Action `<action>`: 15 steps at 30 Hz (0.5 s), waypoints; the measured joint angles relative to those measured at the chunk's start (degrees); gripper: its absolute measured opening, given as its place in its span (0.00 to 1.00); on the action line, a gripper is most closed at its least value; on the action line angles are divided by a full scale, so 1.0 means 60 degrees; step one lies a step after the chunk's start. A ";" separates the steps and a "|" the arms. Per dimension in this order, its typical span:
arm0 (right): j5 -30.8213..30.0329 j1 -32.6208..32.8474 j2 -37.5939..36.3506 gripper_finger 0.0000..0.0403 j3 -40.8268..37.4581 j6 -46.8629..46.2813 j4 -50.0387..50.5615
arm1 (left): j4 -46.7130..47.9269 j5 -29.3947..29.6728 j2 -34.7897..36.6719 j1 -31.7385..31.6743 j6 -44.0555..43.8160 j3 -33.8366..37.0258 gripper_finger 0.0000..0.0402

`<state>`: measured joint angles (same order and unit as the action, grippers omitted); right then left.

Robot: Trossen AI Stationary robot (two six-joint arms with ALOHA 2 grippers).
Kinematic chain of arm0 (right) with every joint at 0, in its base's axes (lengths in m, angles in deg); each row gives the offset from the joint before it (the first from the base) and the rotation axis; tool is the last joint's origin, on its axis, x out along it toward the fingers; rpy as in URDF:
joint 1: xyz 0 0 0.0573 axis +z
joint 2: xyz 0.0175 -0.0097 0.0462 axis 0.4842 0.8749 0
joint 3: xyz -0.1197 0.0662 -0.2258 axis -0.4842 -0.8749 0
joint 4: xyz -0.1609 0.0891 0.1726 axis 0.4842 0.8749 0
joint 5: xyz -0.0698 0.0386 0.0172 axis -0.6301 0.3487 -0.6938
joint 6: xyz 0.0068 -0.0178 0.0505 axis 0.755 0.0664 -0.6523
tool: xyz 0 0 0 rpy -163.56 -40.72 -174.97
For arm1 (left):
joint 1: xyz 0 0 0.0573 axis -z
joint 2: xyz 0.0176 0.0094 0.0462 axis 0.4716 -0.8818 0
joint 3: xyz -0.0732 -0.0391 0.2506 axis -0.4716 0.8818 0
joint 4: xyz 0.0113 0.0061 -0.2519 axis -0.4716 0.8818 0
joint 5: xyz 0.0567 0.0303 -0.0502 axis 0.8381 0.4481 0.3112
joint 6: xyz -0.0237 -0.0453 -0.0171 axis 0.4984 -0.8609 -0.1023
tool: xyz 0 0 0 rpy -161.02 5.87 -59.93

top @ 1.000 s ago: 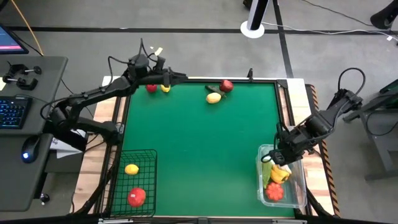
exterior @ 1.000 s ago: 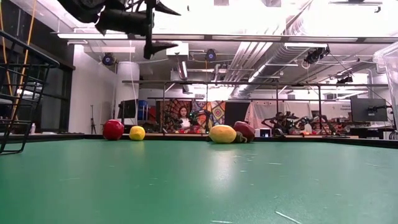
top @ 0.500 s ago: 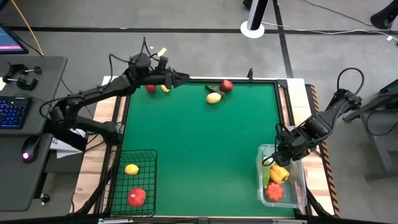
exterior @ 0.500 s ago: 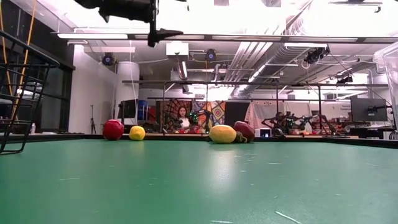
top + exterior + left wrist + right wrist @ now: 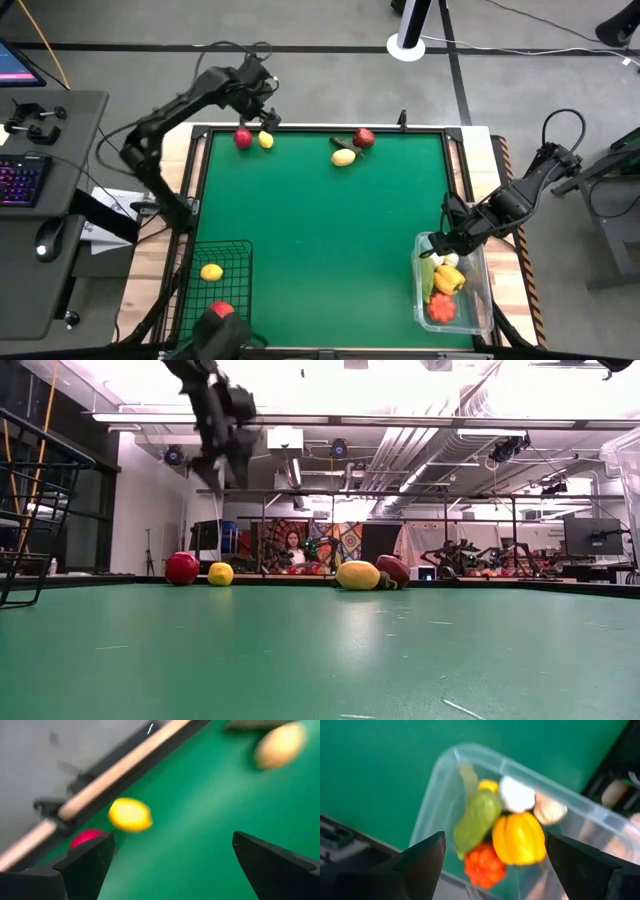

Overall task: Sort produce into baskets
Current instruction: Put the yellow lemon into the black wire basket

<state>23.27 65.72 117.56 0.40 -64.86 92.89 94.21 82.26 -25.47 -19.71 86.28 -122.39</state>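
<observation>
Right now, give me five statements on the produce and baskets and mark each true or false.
1. The clear plastic basket holds a yellow pepper. True.
2. The left gripper is shut on the lemon. False: it is open and empty.
3. The wire basket holds nothing. False: a yellow fruit lies in it.
4. The red apple sits by the table's far edge. True.
5. The right gripper is open above the clear basket. True.

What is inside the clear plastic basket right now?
The clear plastic basket holds a green vegetable, a yellow pepper, a red-orange piece, a white piece, a pale tan piece and a small yellow piece. Anything beneath these is covered.
</observation>
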 joint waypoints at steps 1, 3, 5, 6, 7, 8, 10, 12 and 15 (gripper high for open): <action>-0.0198 0.0000 0.0000 0.83 0.0000 -0.0048 0.0000 | 0.0079 0.0013 -0.0282 -0.0131 -0.0095 0.0015 0.97; -0.0501 0.0000 0.0000 0.83 0.0000 -0.0090 0.0000 | 0.0174 0.0004 -0.0730 -0.0231 -0.0343 0.0015 0.97; -0.0742 0.0000 0.0000 0.83 0.0000 -0.0095 -0.0003 | 0.0121 -0.0014 -0.1065 -0.0189 -0.0474 0.0015 0.97; -0.0813 0.0000 0.0000 0.83 0.0000 -0.0094 -0.0001 | 0.0109 0.0016 -0.1196 -0.0126 -0.0518 0.0004 0.97; -0.0877 0.0000 0.0000 0.83 0.0000 -0.0094 -0.0004 | 0.0146 0.0144 -0.1333 -0.0036 -0.0522 -0.0048 0.97; -0.0902 0.0000 0.0000 0.83 0.0000 -0.0090 -0.0004 | 0.0179 0.0354 -0.1458 0.0058 -0.0437 -0.0128 0.97; -0.1003 0.0000 0.0004 0.83 0.0000 -0.0076 0.0000 | 0.0448 0.1011 -0.1674 0.0285 -0.0003 -0.0315 0.97; -0.1177 0.0000 0.0004 0.83 0.0000 -0.0062 0.0000 | 0.0927 0.1773 -0.1919 0.0510 0.0524 -0.0634 0.97; -0.1536 0.0000 0.0004 0.83 0.0000 0.0092 0.0000 | 0.1653 0.2356 -0.2380 0.0692 0.1121 -0.1147 0.97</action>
<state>14.05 65.72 117.58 0.40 -64.31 92.89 104.12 96.40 -39.75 -15.56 93.00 -129.27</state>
